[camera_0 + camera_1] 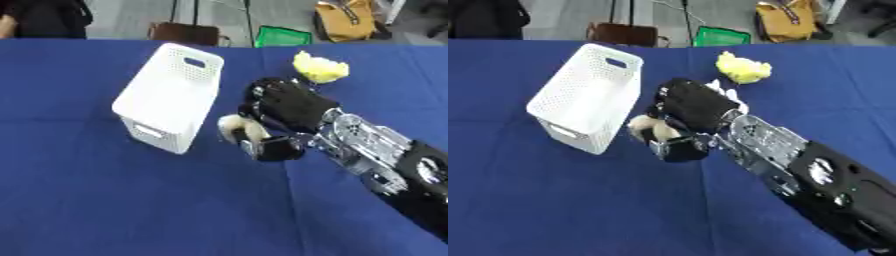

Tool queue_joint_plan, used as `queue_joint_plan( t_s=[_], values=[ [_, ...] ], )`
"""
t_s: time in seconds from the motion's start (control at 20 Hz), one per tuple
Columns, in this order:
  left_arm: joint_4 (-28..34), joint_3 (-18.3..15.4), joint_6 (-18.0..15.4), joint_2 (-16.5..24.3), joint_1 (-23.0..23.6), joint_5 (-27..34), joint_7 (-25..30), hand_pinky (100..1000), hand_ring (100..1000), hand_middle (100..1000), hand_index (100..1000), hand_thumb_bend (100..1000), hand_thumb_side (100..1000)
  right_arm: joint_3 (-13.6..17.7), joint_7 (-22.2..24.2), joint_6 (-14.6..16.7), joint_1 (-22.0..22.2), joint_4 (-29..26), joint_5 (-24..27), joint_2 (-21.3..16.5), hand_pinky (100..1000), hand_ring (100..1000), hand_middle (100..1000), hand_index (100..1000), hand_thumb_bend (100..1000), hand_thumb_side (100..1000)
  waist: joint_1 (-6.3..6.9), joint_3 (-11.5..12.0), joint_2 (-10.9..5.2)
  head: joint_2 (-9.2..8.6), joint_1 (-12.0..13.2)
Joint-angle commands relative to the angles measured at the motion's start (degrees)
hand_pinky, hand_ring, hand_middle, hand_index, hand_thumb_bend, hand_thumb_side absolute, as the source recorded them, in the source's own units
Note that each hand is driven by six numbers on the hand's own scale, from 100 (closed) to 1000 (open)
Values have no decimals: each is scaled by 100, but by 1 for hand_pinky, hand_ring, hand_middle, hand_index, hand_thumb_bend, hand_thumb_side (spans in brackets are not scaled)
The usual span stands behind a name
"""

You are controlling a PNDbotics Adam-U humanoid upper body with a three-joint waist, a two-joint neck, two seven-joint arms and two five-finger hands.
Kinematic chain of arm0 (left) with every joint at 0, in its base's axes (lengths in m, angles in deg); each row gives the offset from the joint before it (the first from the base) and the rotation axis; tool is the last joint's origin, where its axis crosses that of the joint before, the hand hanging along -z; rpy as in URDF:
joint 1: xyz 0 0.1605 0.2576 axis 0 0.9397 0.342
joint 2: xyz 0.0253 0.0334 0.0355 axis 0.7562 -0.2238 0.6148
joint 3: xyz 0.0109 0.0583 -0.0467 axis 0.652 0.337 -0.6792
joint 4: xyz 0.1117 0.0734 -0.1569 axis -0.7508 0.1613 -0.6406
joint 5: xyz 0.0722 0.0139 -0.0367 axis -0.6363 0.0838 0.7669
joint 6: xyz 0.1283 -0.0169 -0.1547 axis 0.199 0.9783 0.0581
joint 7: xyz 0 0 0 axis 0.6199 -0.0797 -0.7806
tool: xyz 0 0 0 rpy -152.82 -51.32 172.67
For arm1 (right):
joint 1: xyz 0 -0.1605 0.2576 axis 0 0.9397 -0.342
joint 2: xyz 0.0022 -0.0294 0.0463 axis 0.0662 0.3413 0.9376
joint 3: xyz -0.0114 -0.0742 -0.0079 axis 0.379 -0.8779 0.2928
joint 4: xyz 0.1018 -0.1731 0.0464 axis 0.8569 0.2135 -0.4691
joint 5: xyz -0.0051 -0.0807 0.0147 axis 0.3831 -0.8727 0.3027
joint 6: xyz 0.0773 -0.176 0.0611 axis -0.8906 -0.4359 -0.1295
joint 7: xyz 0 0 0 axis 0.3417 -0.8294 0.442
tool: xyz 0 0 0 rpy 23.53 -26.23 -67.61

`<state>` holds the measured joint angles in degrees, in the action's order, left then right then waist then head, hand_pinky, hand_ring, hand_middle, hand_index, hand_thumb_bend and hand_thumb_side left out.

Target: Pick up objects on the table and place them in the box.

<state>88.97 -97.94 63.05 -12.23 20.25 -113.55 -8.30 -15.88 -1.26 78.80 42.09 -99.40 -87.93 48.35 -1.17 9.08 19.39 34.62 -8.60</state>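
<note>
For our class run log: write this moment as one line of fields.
right hand: shut on pale round object | white box: beside it, on blue table | yellow object: on table | left hand: unseen

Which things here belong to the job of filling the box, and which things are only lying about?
For the job:
white box
pale round object in right robot hand
yellow object

Lying about:
green basket
yellow bag
</note>
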Motion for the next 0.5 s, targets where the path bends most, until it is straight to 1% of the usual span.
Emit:
queue_joint_plan(
  t_s=[0.05,0.25,0.5],
  values=[
    [78,-13,-72,87,-43,-2,-71,755,801,775,756,100,686,163,71,-148,-175,-430,176,-254,847,774,355,428,100,544,1,-8,-153,-26,23],
    [78,-13,-68,98,-37,-6,-71,755,801,776,756,100,686,261,230,-341,-285,-774,355,-371,847,771,349,421,100,544,-13,-11,-169,-19,38],
    [78,-14,-63,123,-32,-14,-76,755,801,776,756,100,685,452,403,-624,-579,-1162,610,-528,847,769,345,416,100,545,-41,-5,-196,-8,54]
  ],
)
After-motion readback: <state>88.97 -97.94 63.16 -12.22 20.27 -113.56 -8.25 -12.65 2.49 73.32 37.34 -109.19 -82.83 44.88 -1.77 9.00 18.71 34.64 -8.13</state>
